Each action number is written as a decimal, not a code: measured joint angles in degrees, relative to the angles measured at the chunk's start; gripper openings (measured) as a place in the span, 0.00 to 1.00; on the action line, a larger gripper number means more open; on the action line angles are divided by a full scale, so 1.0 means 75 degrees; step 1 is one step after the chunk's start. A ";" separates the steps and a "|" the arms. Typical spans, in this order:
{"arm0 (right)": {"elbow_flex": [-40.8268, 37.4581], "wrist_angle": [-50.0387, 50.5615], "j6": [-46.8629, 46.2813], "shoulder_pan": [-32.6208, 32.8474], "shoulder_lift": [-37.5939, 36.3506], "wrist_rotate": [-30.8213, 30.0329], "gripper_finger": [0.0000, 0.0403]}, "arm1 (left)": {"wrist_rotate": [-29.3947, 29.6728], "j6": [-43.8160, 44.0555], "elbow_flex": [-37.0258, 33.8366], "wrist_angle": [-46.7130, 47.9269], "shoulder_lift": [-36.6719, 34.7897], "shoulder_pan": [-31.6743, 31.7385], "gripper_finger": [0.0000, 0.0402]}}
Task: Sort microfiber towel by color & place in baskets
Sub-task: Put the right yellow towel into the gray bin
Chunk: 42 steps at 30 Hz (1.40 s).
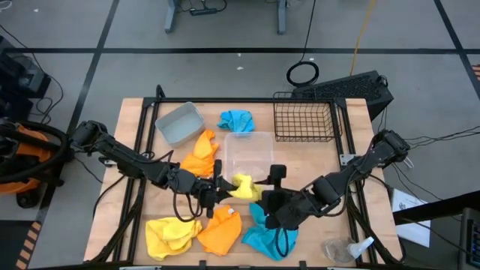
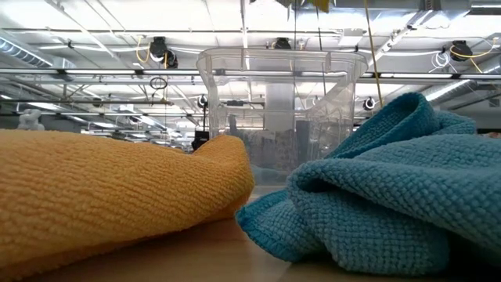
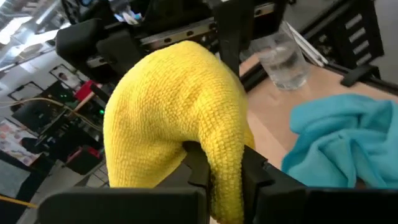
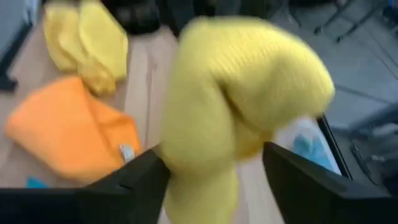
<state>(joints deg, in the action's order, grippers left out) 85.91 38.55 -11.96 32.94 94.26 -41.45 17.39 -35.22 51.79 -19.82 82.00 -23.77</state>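
Note:
A bright yellow towel (image 1: 244,186) hangs bunched in the air between my two grippers, just near of the clear tub (image 1: 249,154). My left gripper (image 1: 222,187) is shut on it, coming from the table's left. My right gripper (image 4: 217,180) is open, with a finger on either side of the same towel (image 4: 242,93). Flat on the table lie a second yellow towel (image 1: 171,234), two orange towels (image 1: 221,231) (image 1: 201,156) and two blue ones (image 1: 270,236) (image 1: 236,120). The grey bin (image 1: 180,121) and the black wire basket (image 1: 304,116) stand at the far edge. My left gripper pinches a gathered fold of the yellow towel (image 3: 222,171) between its two fingers, level, from the table's left. The towel is lifted clear of the table and bulges out beyond the fingertips. My right gripper stands open around the towel; whether one finger (image 4: 146,180) touches it, I cannot tell.
A small clear plastic container (image 1: 349,249) lies at the near right corner. In the low view an orange towel (image 2: 109,188) and a blue towel (image 2: 391,188) fill the foreground before the clear tub (image 2: 282,102). Bare table shows right of the tub.

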 joint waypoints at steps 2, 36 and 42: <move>0.0000 0.0333 -0.0150 0.0200 -0.0018 -0.0007 0.70 | 0.0003 0.0000 0.0000 0.0121 -0.0008 0.0011 0.09; -0.0003 -0.1207 0.1167 -0.0591 -0.0032 0.1805 0.81 | -0.1032 -0.0017 -0.0003 0.0519 -0.0037 0.0268 0.10; -0.0006 -0.1109 0.1250 -0.0114 -0.0026 0.0324 0.79 | -0.1100 -0.0017 0.0000 0.0531 -0.0038 0.0274 0.10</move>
<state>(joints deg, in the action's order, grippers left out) 85.86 30.23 -2.59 32.09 94.06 -39.02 9.14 -35.35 51.79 -15.84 81.71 -21.71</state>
